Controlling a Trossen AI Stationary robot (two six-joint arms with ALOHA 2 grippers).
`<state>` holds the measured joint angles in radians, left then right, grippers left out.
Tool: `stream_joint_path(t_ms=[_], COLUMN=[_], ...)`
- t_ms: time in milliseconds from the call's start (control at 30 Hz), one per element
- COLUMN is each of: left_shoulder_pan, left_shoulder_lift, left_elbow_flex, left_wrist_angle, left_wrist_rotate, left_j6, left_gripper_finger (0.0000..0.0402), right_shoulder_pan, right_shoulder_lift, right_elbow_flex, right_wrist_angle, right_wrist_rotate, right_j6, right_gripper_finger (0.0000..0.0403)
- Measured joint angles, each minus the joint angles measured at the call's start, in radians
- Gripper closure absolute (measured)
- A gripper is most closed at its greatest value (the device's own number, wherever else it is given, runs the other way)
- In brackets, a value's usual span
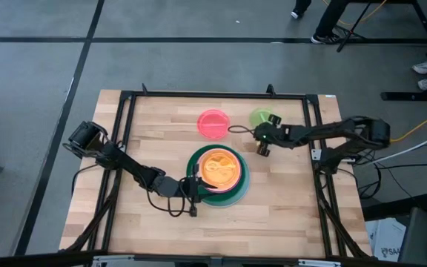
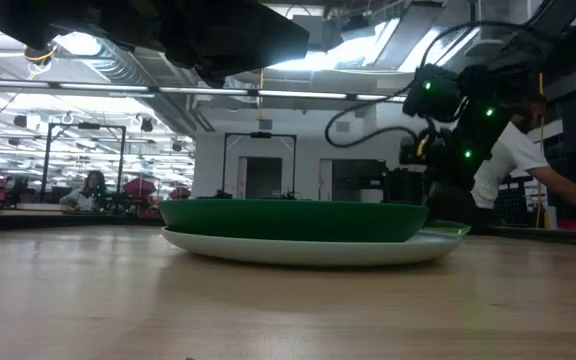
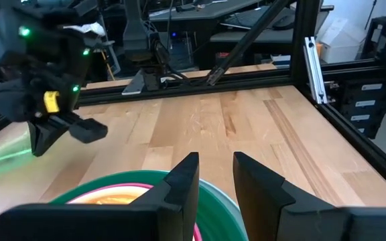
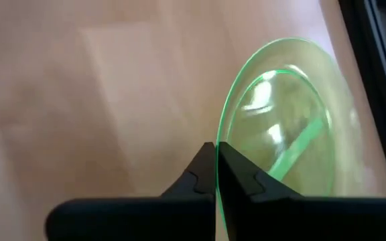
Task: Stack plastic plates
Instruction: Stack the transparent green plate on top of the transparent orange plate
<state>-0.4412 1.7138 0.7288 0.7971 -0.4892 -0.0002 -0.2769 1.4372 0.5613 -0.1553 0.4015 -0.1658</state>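
The neon green plate (image 4: 293,114) sits at the table's far right, well apart from the stack (image 1: 219,172) — the right gripper (image 4: 216,164) pinches its rim, so the stack lies leftward and nearer.

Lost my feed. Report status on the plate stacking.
Right gripper shut on neon green plate rim. Left gripper waits at the stack, jaws parted. Pink plate still loose. Nothing in the way.
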Motion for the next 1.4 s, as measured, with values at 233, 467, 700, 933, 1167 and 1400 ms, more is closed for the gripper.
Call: stream_joint_path(t_ms=[233,467,700,933,1167,1400], left_shoulder_pan=[0.0,0.0,0.0,0.0,0.0,0.0], left_shoulder_lift=[0.0,0.0,0.0,0.0,0.0,0.0], left_elbow_flex=[0.0,0.0,0.0,0.001,0.001,0.001], left_wrist_angle=[0.001,0.001,0.001,0.001,0.001,0.001], left_wrist_rotate=[0.0,0.0,0.0,0.0,0.0,0.0], left_j6=[0.0,0.0,0.001,0.002,0.001,-0.014], left_gripper_finger=[0.0315,0.0315,0.0315,0.0316,0.0316,0.0316], right_shoulder_pan=[0.109,0.248,0.391,0.512,0.601,0.668], right_shoulder_lift=[-0.074,-0.128,-0.145,-0.145,-0.145,-0.145], right_elbow_flex=[0.0,0.0,0.0,0.0,0.001,0.001], right_wrist_angle=[-0.008,-0.016,0.04,0.098,0.141,0.189], right_wrist_rotate=[-0.001,-0.001,-0.001,-0.001,-0.062,-0.062], right_j6=[0.0,-0.042,-0.103,-0.141,-0.203,-0.236], right_gripper_finger=[0.0402,0.0402,0.0402,0.0402,0.0402,0.0402])
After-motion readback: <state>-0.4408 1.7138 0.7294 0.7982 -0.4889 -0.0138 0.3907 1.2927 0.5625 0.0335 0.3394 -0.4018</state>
